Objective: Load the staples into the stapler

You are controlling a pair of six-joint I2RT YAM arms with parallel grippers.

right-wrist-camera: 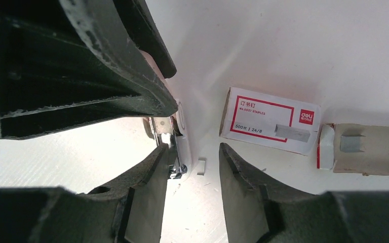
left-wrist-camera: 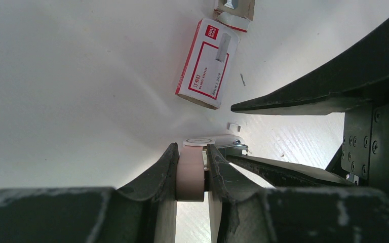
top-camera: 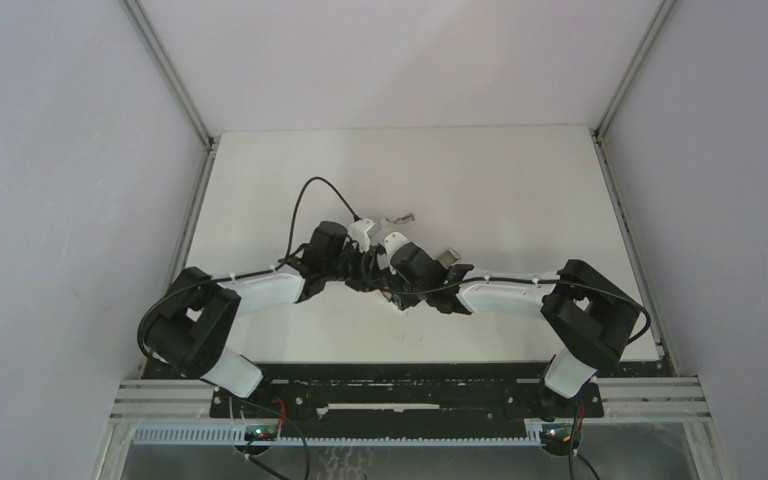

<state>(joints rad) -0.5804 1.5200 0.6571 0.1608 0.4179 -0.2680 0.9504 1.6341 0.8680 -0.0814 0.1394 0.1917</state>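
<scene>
Left gripper (left-wrist-camera: 191,152) is clenched on the stapler (left-wrist-camera: 190,174), with its pale body pinched between both fingers and a round white end and a bit of metal poking out past the tips. Right gripper (right-wrist-camera: 195,157) is released, jaws apart. One finger is just beside the stapler's metal end, and a short loose strip (right-wrist-camera: 201,166) lies flat on the bench (top-camera: 520,180) in the gap between the fingers, touching neither.

Just past the right gripper lies the red-and-white box sleeve (right-wrist-camera: 271,121), printed face up. The tray (right-wrist-camera: 380,152) is slid out of it and lies end to end with it. A small block of staples (right-wrist-camera: 352,143) sits in the tray near the sleeve end.

All of this is about mid-bench, slightly toward the left edge and well off every corner.

Step, as I read it: the stapler is braced by the left arm and the right arm is lined up to pick the loose strip, so nothing is loaded yet. I can't tell whether the stapler's magazine is open.

Next move calls for a fine pinch on a thin, flat piece: fingers low to the bench, closing square on it without flicking it away. After that, the strip has to be turned to run along the stapler's channel.

Orientation: sleeve and tray share one long axis, and the tray's open side faces up. Against the bench edges I can't fix that axis, because the arms hide it from overhead. The stapler's long axis runs out from the left gripper toward the right one.
</scene>
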